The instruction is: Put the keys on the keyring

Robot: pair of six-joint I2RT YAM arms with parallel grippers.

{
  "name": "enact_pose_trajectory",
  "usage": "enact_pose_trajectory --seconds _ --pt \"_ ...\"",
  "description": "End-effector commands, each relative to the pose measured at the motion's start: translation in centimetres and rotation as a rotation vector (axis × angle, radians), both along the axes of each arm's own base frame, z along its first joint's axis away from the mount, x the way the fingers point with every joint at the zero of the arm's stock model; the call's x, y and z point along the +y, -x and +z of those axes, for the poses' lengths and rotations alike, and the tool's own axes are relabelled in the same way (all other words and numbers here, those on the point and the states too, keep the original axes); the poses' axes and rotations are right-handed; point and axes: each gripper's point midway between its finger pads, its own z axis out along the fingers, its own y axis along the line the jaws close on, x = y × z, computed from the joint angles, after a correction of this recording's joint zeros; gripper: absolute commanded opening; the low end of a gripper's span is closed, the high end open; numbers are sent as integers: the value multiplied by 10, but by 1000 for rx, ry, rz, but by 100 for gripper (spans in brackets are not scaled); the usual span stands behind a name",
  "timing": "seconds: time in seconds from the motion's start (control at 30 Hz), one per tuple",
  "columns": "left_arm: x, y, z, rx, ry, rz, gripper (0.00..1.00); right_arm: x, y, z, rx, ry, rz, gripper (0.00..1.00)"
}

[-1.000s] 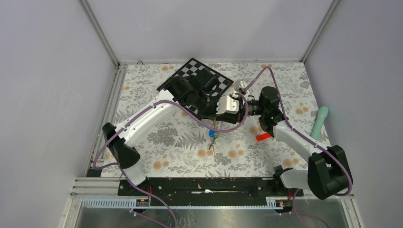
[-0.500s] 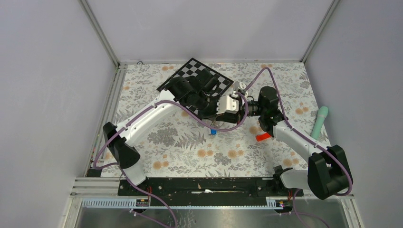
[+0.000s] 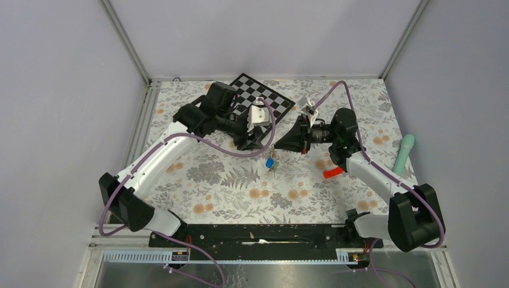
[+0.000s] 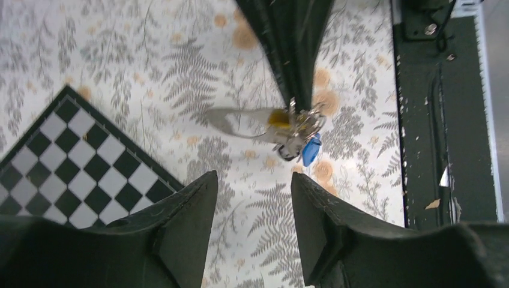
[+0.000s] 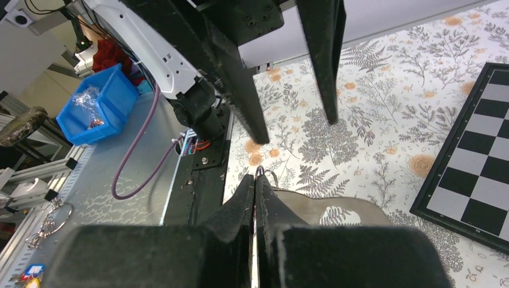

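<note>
Red and small, an object point(image 3: 332, 173) lies on the floral-clothed table point(image 3: 228, 192) toward its near right side, with a mint-green cylinder point(image 3: 404, 153) further right by the wall. Above mid-table the right gripper point(image 3: 278, 146) is pinched tight on the keyring point(image 4: 237, 123), a blurred grey oval held clear of the cloth. The keys point(image 3: 271, 161) dangle beneath it, a blue tag point(image 4: 310, 150) and a yellow tag point(image 4: 278, 118) showing. Just left, the left gripper point(image 4: 253, 179) stands apart from the bunch, jaws half-spread and empty. Behind it lies the checkerboard point(image 3: 270, 96).

Blue key tag point(image 4: 310, 150), black-and-white checkerboard point(image 4: 78, 162)
</note>
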Motion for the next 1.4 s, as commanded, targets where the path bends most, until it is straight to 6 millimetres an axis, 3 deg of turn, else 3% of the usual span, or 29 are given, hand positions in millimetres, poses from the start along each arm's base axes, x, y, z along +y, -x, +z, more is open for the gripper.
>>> enact_pose_trajectory --seconds 0.0,0.17,0.53,0.8,1.37 --pt "-24 15 32 -51 188 -135 54 -3 4 39 -105 -70 27 0" --pt "-29 21 24 -27 219 -180 48 -4 3 41 -97 -74 25 0" --pt "-32 31 16 11 229 -224 16 -5 -1 37 -85 -70 9 0" --pt "-37 34 11 21 229 -221 1 -5 -8 35 -66 -62 -25 0" --pt "-53 31 0 -50 148 -169 0 -4 -22 23 -37 -32 -90 0"
